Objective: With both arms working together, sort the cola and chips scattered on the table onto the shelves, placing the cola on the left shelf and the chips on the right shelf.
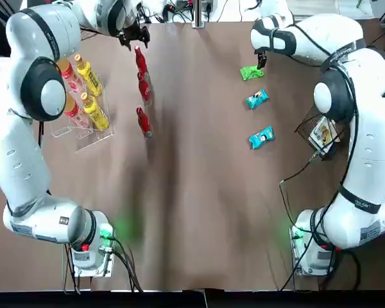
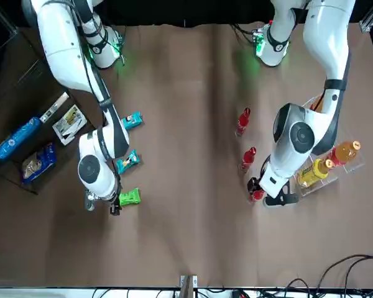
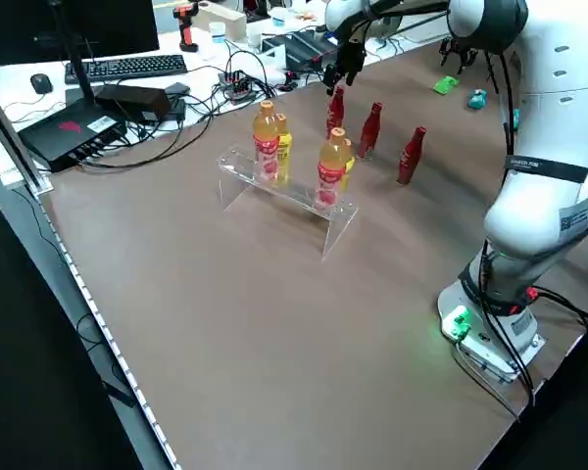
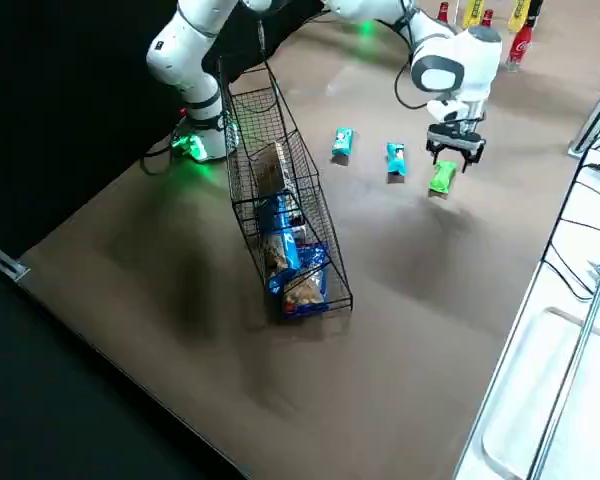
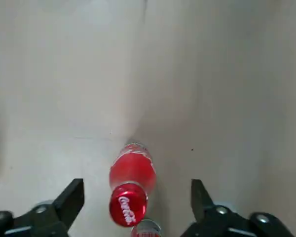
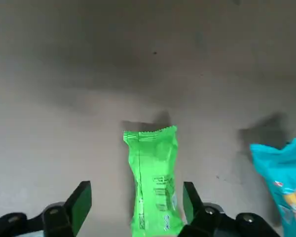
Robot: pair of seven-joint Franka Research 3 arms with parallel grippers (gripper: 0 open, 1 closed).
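Observation:
Three cola bottles stand in a row; the far one point(image 1: 140, 59) point(image 5: 129, 190) sits below my open left gripper point(image 1: 134, 40) point(image 5: 135, 197), between its spread fingers and untouched. The other two point(image 1: 144, 86) point(image 1: 144, 122) stand nearer. The clear left shelf point(image 1: 56, 133) is just left of them. My open right gripper point(image 1: 261, 62) point(image 6: 136, 202) hovers over the green chips point(image 1: 251, 72) point(image 6: 153, 182), which lie flat between its fingers. Two cyan chips point(image 1: 257, 98) point(image 1: 261, 136) lie nearer. The black wire right shelf point(image 1: 303, 126) point(image 4: 280, 220) stands at the right edge.
The left shelf holds orange-capped bottles point(image 1: 64, 69) and yellow bottles point(image 1: 88, 76). The right shelf holds dark blue bags point(image 4: 280, 240) and a box. Cables and a keyboard point(image 3: 127, 69) lie beyond the table's far edge.

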